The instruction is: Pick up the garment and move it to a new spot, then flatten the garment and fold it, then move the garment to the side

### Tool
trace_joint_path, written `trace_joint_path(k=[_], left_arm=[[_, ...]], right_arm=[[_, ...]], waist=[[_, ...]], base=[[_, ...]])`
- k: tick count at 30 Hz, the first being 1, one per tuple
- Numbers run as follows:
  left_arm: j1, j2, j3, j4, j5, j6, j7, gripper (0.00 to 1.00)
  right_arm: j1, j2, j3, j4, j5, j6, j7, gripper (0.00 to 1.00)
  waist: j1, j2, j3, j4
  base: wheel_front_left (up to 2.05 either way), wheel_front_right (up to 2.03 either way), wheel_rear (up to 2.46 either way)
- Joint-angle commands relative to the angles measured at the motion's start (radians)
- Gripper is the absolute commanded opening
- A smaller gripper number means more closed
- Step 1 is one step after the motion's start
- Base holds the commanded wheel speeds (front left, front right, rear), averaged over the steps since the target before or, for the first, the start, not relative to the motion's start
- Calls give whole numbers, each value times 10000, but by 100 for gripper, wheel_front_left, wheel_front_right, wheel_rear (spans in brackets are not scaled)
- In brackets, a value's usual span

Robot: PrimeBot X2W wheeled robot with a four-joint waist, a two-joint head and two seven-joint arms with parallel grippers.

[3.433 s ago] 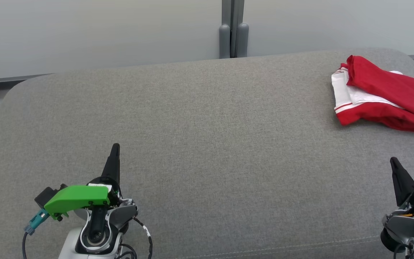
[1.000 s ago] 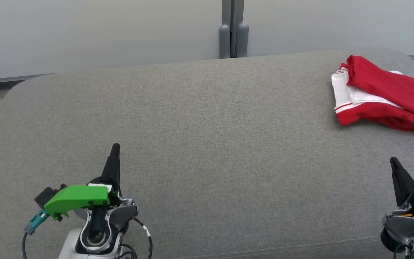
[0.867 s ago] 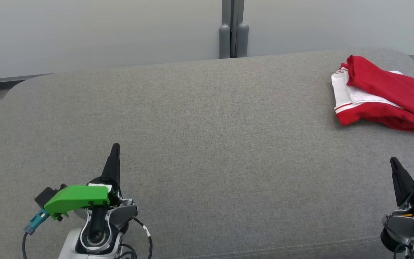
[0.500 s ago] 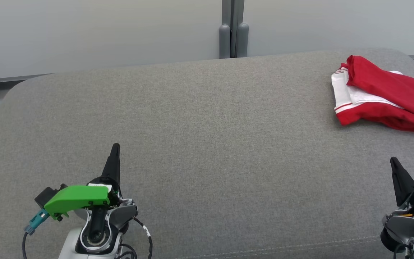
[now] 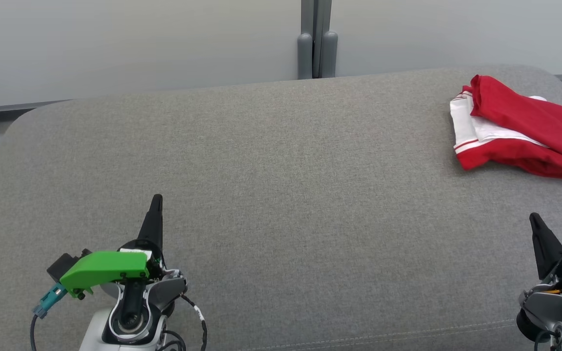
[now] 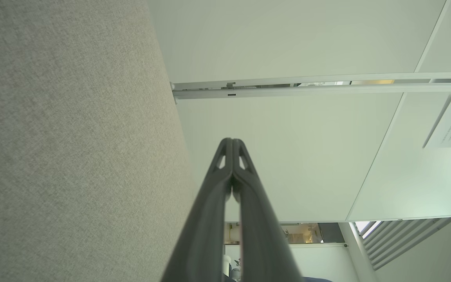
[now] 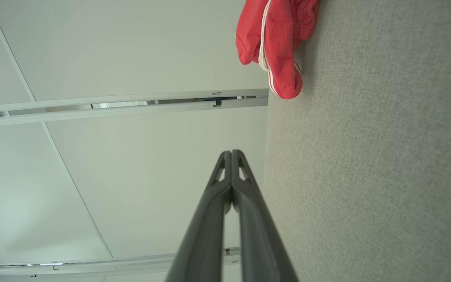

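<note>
The garment (image 5: 520, 131) is lying loosely heaped at the far right of the grey cushion (image 5: 281, 195), well apart from the left gripper (image 5: 156, 204) and right gripper (image 5: 535, 222), both resting pinched shut and empty, and it is looking soft, light and floppy, likely best pinched at its near red edge.

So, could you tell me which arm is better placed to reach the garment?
Likely the right: the garment lies far right on the grey cushion, ahead of the shut right pincer; the left pincer sits well across it.
</note>
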Motion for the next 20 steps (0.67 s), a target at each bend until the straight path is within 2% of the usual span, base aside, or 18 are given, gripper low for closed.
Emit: trace_joint_path(k=[1,20], left_arm=[[-110,3,46,-29,34,-35,14,0],[-110,4,45,-29,34,-35,14,0]], right_arm=[[-97,-45,1,16,44,7,1,0],[-97,-45,2,16,44,8,1,0]], waist=[[0,0,0,0],[0,0,0,0]], base=[[0,0,0],[0,0,0]])
